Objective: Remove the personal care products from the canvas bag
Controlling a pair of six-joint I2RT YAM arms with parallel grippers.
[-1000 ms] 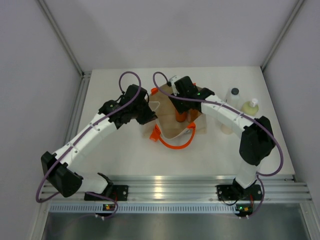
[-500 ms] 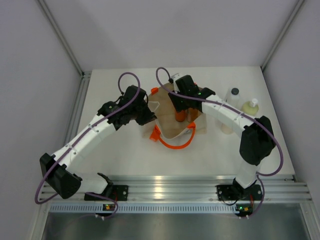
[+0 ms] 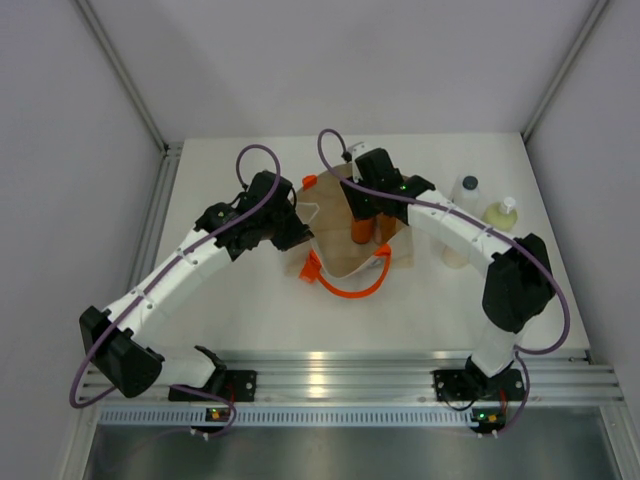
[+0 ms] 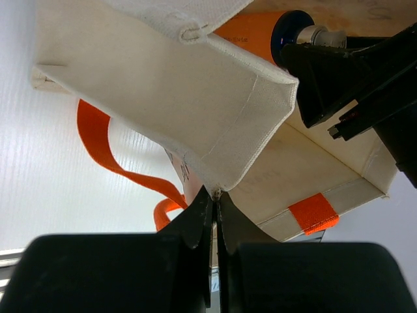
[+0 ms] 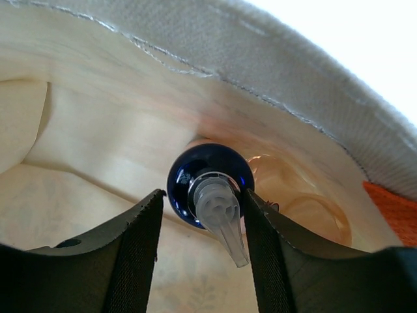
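The canvas bag (image 3: pixel 338 256) sits mid-table, its mouth held up. My left gripper (image 3: pixel 302 228) (image 4: pixel 216 195) is shut on the bag's (image 4: pixel 163 98) corner seam. An orange bottle (image 3: pixel 358 233) (image 4: pixel 251 36) with a dark blue cap (image 5: pixel 210 184) and clear pump stands inside the bag (image 5: pixel 117 111). My right gripper (image 3: pixel 361 220) (image 5: pixel 203 195) reaches into the mouth, jaws open astride that cap; the right finger touches it, the left stands a sliver off. An amber bottle (image 5: pixel 306 199) lies beside it. Outside stand three products: white with dark cap (image 3: pixel 466 190), pale yellow-green (image 3: pixel 500 212), cream cylinder (image 3: pixel 455 250).
The bag's orange loop handles (image 3: pixel 347 284) lie on the table in front of it. White walls close the table at the back and both sides. The three removed bottles stand close under my right forearm.
My right wrist has edged slightly toward the back right over the bag, and its jaws opened and narrowed a little around the cap. The left arm and the bag have stayed put.
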